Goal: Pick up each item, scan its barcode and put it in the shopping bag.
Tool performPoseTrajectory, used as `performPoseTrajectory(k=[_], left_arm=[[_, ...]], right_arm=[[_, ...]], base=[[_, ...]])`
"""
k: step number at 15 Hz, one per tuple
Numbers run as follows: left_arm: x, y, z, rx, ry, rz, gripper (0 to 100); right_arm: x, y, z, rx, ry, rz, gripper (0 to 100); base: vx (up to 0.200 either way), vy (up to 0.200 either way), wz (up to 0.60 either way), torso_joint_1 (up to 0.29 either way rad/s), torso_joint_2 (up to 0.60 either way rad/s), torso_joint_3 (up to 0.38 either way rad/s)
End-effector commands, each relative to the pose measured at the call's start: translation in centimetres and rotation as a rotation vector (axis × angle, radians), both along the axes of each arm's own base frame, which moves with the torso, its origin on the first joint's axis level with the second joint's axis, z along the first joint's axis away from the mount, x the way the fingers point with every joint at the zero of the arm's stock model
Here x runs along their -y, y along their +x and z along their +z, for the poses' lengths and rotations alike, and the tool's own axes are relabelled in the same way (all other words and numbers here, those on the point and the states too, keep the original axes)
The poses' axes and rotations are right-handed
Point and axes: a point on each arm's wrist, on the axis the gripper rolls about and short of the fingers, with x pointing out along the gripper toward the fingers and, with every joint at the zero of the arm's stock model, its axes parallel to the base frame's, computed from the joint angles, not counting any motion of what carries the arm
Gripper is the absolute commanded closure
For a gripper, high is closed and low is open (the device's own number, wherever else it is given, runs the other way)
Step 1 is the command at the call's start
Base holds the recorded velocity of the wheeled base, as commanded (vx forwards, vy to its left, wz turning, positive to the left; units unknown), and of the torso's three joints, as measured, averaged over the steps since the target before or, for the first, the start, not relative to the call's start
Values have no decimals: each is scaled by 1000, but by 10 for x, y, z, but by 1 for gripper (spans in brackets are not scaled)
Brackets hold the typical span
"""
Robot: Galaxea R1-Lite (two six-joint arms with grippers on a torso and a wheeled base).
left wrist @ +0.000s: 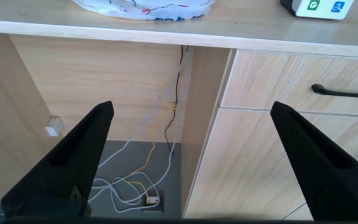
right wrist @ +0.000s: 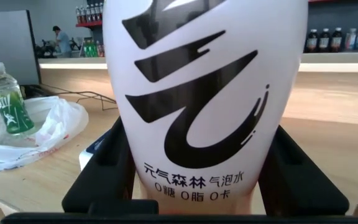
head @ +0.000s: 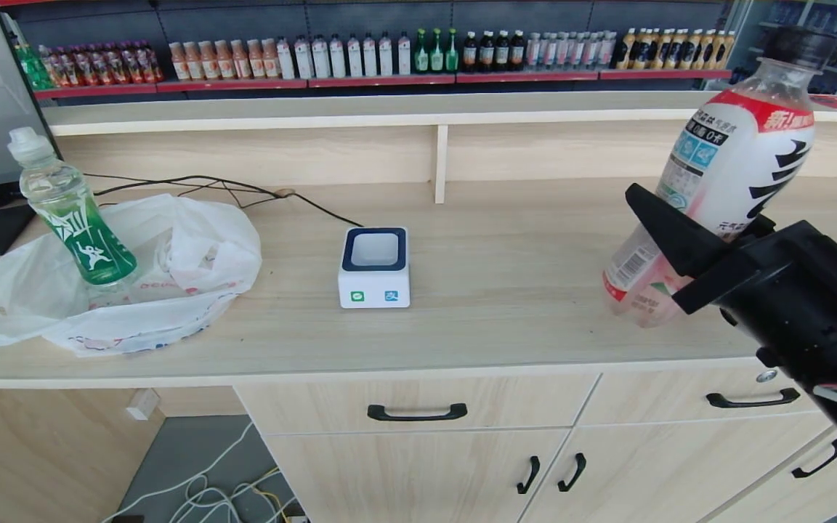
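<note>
Right gripper [head: 669, 254] pinching white bottle [head: 738, 145], holding it tilted over counter [head: 520, 290] right end; left gripper [left wrist: 191, 109] held spread wide in front of counter; green bottle [head: 77, 218] standing in bag [head: 193, 247] left of scanner [head: 374, 269]

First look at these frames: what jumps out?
The white bottle, tilted and clamped in the right gripper at the right end of the counter, looms largest. The green bottle sits in the white bag at the left end, and a small scanner rests between them.
</note>
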Motion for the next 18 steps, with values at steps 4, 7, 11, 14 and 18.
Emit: performPoseTrajectory(k=[4, 7, 11, 14, 18], left_arm=[[0, 0, 0, 0, -1, 0, 0], [0, 0, 0, 0, -1, 0, 0], [0, 0, 0, 0, -1, 0, 0], [0, 0, 0, 0, -1, 0, 0], [0, 0, 0, 0, -1, 0, 0]], right_arm=[[-28, -42, -9, -96, 81, 291, 100], [-37, -44, -4, -121, 134, 415, 100], [-37, -46, 2, -189, 240, 565, 100], [-39, -53, 9, -199, 273, 650, 100], [-52, -53, 43, -88, 320, 777, 100]], base=[[0, 0, 0, 0, 0, 0], [0, 0, 0, 0, 0, 0], [0, 0, 0, 0, 0, 0], [0, 0, 0, 0, 0, 0], [0, 0, 0, 0, 0, 0]])
